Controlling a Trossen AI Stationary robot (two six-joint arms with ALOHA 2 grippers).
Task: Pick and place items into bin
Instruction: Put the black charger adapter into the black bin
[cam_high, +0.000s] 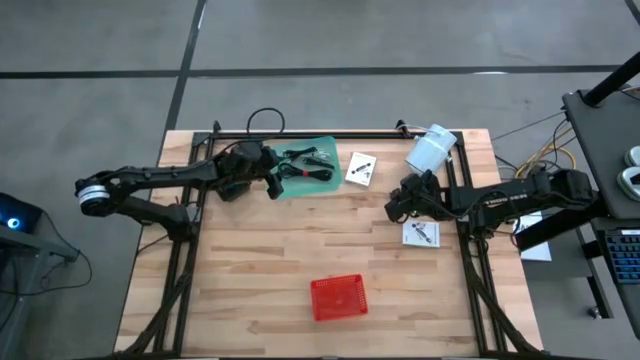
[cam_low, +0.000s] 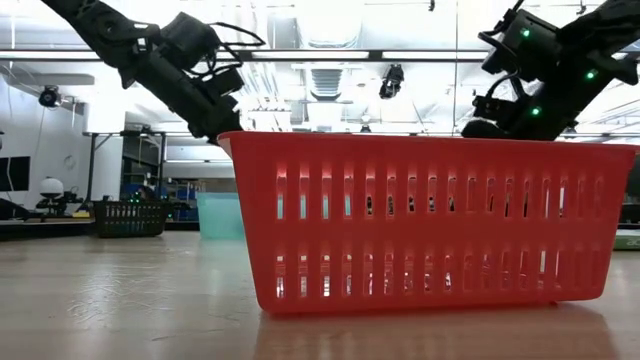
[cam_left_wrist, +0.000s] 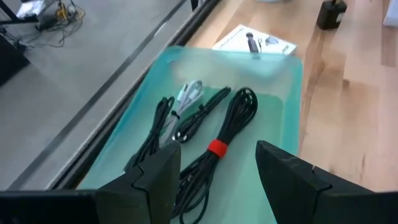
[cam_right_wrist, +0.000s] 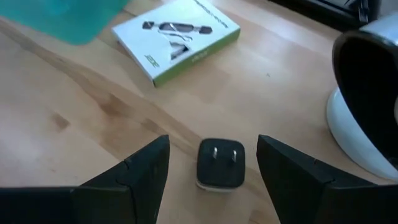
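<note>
A green tray at the far left holds a black coiled cable with a red tie and a thin silver-tipped cable. My left gripper hovers open over the tray's near end, one finger on each side of the tied cable. A small black plug adapter lies on the wood, prongs up. My right gripper stands open with a finger on either side of it, apart from it. Two thin white boxes lie flat on the table.
The red bin stands near the table's front middle and fills the low view, hiding both fingertips there. A large white cylinder lies at the far right, close to my right gripper. Black frame rails run along the table's sides.
</note>
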